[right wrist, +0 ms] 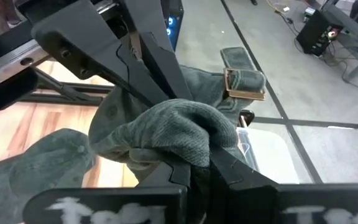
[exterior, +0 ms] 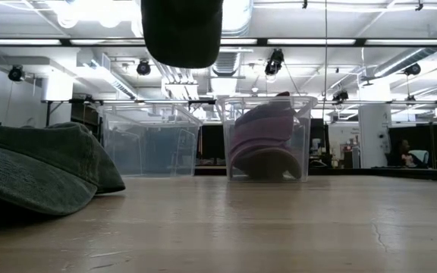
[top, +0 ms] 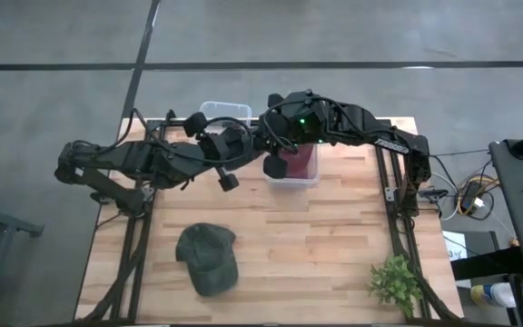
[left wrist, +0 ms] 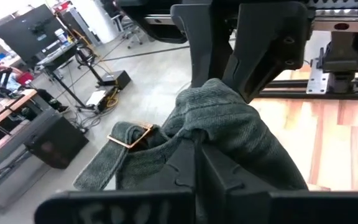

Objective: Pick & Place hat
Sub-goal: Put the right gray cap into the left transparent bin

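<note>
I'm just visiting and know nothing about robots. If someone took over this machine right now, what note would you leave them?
Left gripper: shut on the held green hat.
Right gripper: shut on the same hat; both arms meet above the table's far side, by the bins.
Second green hat: lying on the table's near side, untouched.
Done: a purple hat sits in the right-hand bin.
Left: the held hat is not yet set down, probably bound for a bin; the clear bin beside it looks empty. Then the hat on the table.
</note>
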